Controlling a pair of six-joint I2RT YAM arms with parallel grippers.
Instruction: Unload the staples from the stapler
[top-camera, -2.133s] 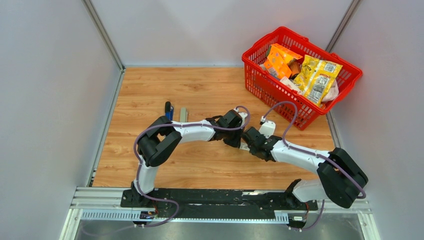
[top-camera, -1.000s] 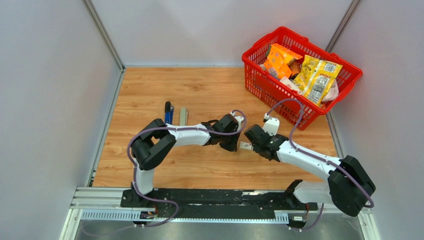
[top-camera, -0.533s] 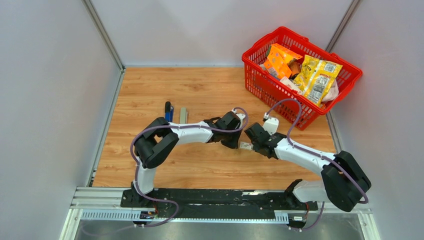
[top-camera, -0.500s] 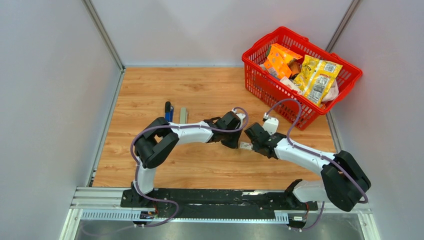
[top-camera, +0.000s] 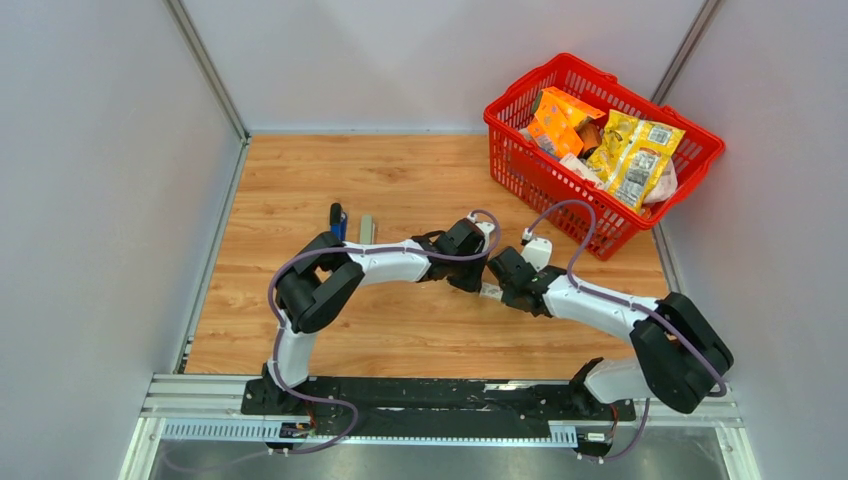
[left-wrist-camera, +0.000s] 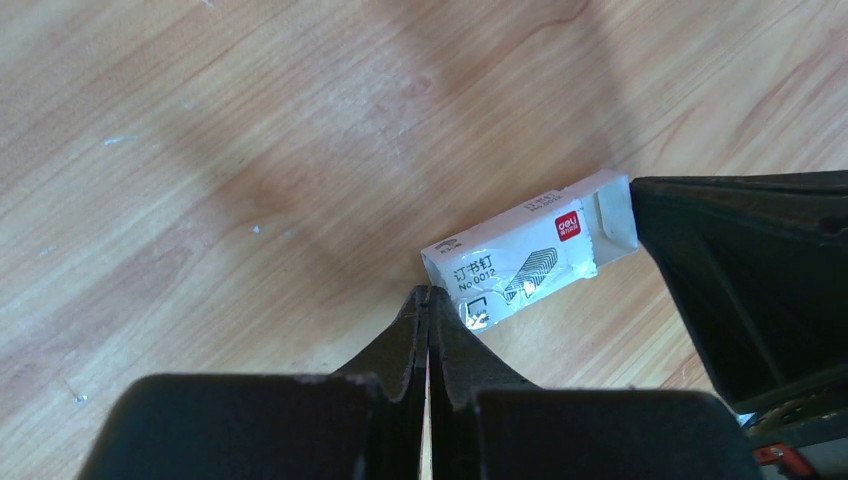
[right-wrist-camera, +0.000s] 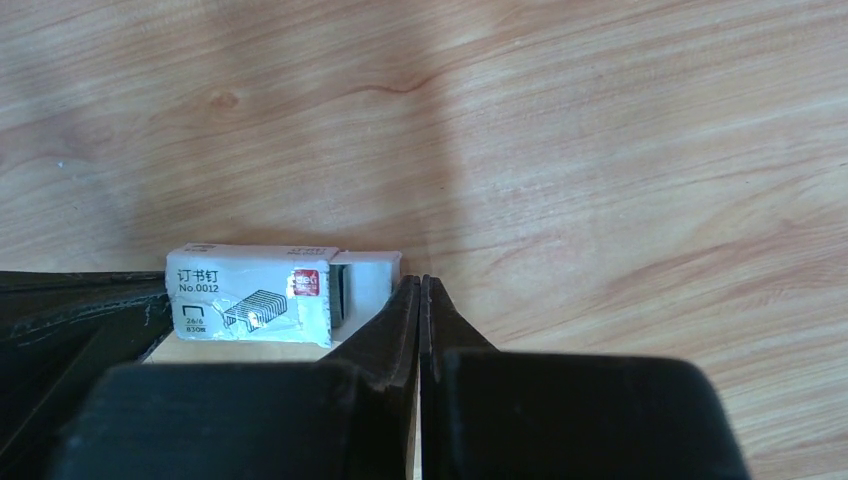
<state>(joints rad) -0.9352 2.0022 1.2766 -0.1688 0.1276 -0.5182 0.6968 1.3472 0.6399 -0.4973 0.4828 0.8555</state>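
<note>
The stapler (top-camera: 338, 220) is a blue and black bar lying on the wooden table at the back left, with a grey metal strip (top-camera: 366, 230) beside it. Both lie far from the grippers. The staples cannot be made out in any view. A small white printed box (left-wrist-camera: 520, 262) (right-wrist-camera: 250, 295) lies mid-table, its inner tray (right-wrist-camera: 372, 285) pushed partly out. My left gripper (left-wrist-camera: 427, 292) is shut, its tip against the box's closed end. My right gripper (right-wrist-camera: 420, 280) is shut too, its tip at the tray end. Neither holds anything.
A red basket (top-camera: 520, 160) with orange and yellow packets stands at the back right, close behind the right arm's cable. Grey walls close in the table on the left, back and right. The two arms (top-camera: 400, 262) meet over the box (top-camera: 489, 291) mid-table.
The right gripper has edged left, and the left gripper has edged right. The gap that showed the box between them has narrowed slightly.
</note>
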